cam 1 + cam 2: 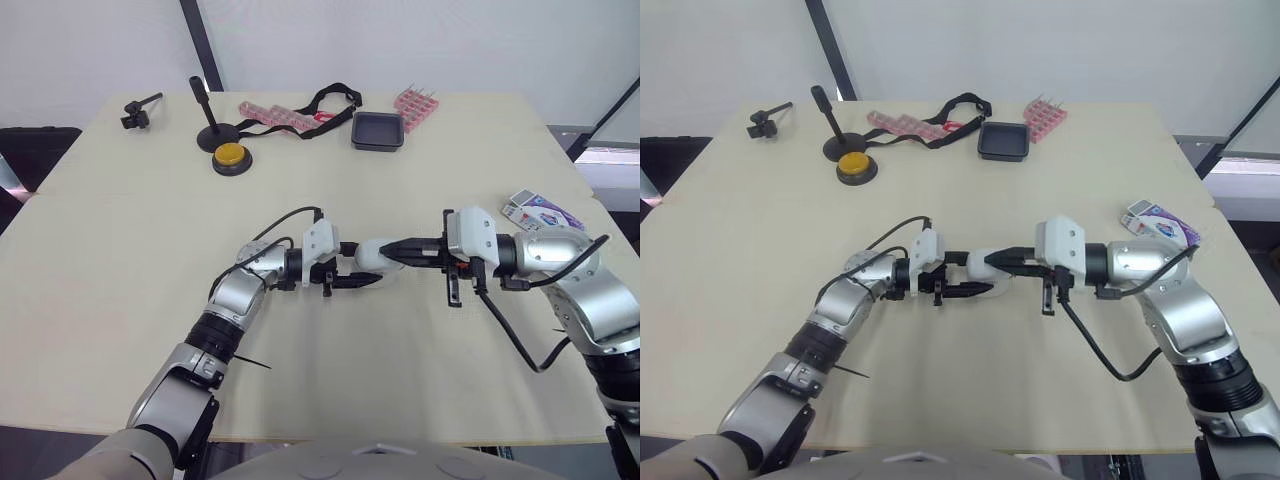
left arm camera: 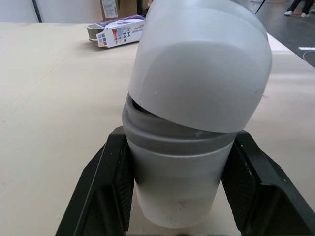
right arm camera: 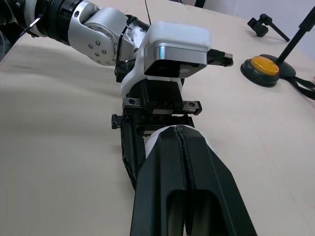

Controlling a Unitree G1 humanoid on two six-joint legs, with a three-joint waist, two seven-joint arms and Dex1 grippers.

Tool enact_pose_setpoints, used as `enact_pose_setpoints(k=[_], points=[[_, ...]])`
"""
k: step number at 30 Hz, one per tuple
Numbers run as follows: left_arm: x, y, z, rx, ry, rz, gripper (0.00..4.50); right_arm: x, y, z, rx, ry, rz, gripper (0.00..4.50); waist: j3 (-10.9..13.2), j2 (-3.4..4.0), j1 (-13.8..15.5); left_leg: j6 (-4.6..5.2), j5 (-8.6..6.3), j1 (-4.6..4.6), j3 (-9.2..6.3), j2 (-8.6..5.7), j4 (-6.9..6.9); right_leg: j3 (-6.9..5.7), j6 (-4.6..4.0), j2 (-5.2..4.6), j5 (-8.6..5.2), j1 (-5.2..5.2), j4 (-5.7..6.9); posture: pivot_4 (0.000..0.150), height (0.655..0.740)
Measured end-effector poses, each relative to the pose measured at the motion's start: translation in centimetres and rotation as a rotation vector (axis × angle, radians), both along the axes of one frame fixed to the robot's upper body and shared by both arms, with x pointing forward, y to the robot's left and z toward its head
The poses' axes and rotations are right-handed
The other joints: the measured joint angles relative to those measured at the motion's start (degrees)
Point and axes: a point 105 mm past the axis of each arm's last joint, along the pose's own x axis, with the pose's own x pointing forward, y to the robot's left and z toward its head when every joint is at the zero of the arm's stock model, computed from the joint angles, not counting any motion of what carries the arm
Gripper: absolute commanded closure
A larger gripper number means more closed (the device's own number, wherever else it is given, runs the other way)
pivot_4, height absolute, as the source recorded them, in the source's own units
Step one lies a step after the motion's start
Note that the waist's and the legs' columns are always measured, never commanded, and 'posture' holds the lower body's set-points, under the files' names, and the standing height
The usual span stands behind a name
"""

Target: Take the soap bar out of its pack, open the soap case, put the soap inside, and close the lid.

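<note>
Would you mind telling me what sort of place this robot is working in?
Probably a robotics test lab: a pale table against white panels, a yellow push-button and a small black stand at its far side, and the left gripper clamped on a soap case, with the right gripper shut beside it.

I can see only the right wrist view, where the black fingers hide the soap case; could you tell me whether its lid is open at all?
Observer: Partly. In the left wrist view the lid tilts up on one side, baring the grey band under it.
Operator: Thank you. How is the base held?
Observer: The left gripper has one finger against each side of the soap case.
Operator: And where is the pack, please?
Observer: The soap pack lies near the right edge of the table, apart from the case.
</note>
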Motion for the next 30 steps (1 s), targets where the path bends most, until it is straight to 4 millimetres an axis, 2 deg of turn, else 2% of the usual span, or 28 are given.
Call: enact_pose_setpoints(k=[18,30], points=[[0.0,-0.1,0.0,-0.003,0.002,0.003,2.54,1.2,-0.3,0.0,-0.045,-0.013,-0.037,4.47,0.0,0.0,0.0,-0.01,0.0,0.01,0.0,-0.01,-0.01,0.0,0.04,0.0,0.02,0.04,0.0,0.15,0.7291],[0.0,0.0,-0.1,-0.002,0.005,0.005,2.54,1.3,-0.3,-0.2,-0.053,-0.025,-0.051,4.47,0.0,0.01,0.0,-0.01,0.0,0.06,0.0,-0.01,-0.01,0.0,0.03,0.0,0.01,0.1,-0.01,0.15,0.7291]])
